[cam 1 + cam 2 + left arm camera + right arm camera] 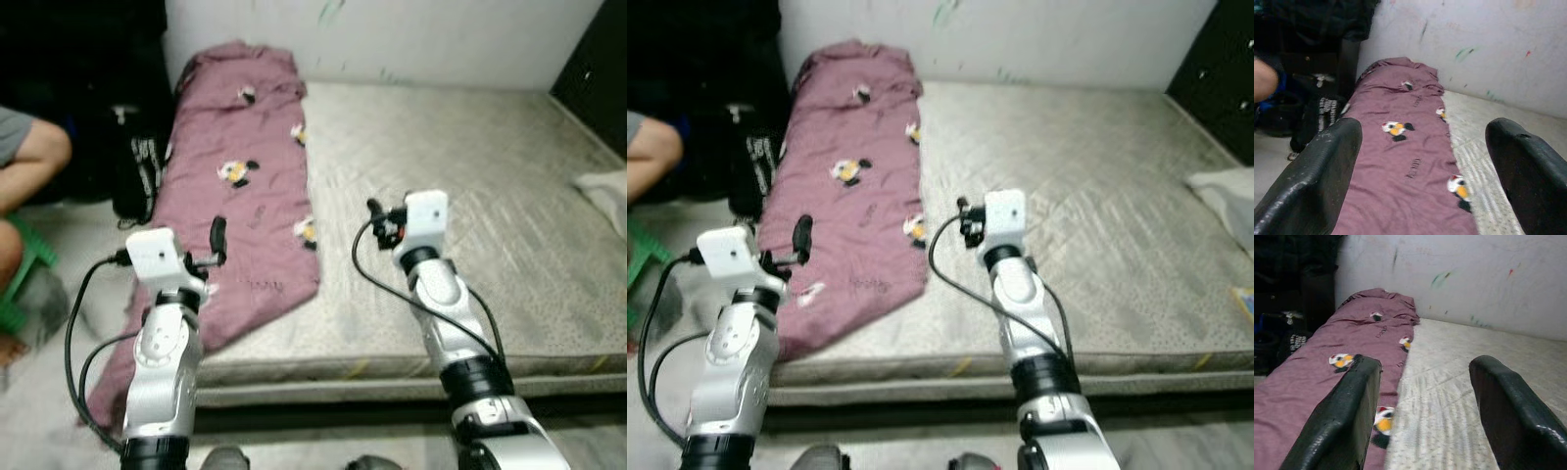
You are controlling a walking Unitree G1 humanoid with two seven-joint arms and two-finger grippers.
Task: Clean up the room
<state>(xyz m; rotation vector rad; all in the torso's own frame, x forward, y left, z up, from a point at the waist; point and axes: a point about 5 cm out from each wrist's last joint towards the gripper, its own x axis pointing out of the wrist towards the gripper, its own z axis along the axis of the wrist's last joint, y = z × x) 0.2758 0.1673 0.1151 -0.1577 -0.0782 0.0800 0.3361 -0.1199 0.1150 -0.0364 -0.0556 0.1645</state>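
Observation:
A mauve blanket (240, 186) with small cartoon prints lies lengthwise along the left side of a bare grey mattress (470, 196). Its near end hangs over the mattress's front left corner toward the floor. My left gripper (214, 245) hovers over the blanket's near part, fingers open and empty; through the left wrist view the blanket (1405, 161) stretches away between the two fingers. My right gripper (380, 220) is raised above the mattress just right of the blanket's edge, also open and empty. In the right wrist view the blanket edge (1376, 352) runs beside the mattress (1449, 382).
A person sits at the far left, a knee (34, 152) showing above a green stool (24, 269). A black bag (137, 176) stands on the floor beside the blanket. A white cloth (607, 196) lies at the mattress's right edge. A dark cabinet (598, 69) is at back right.

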